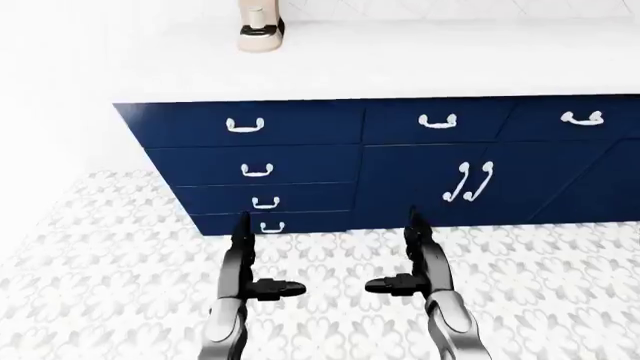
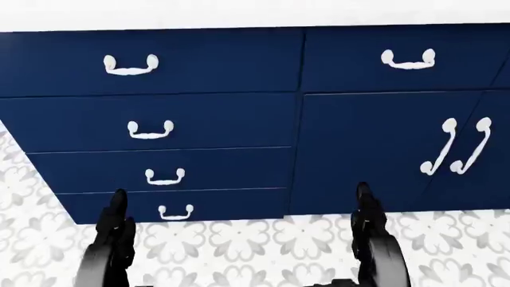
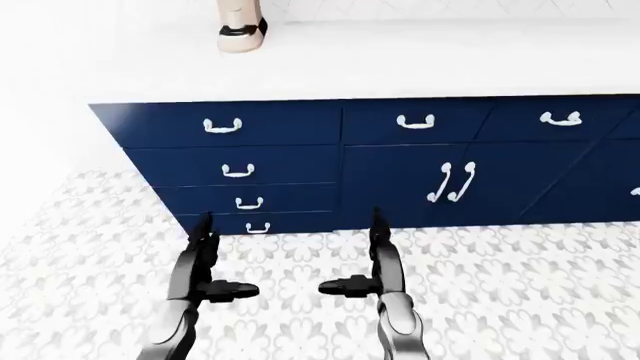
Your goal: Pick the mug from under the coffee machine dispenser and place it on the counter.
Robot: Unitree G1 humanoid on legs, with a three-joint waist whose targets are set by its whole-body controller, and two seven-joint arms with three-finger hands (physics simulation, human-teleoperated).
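The mug does not show in any view. A beige machine base (image 1: 261, 31) stands on the white counter (image 1: 420, 64) at the top left of the left-eye view; only its foot shows. My left hand (image 1: 244, 259) and right hand (image 1: 415, 259) are held out low over the patterned floor, below the blue drawers. Both hands have their fingers spread and hold nothing.
Navy blue cabinets carry a stack of drawers (image 1: 258, 171) with white handles on the left and doors (image 1: 468, 182) on the right. The counter's left end (image 1: 125, 109) stops by a white wall. Grey-and-white patterned floor tiles (image 1: 100, 247) lie below.
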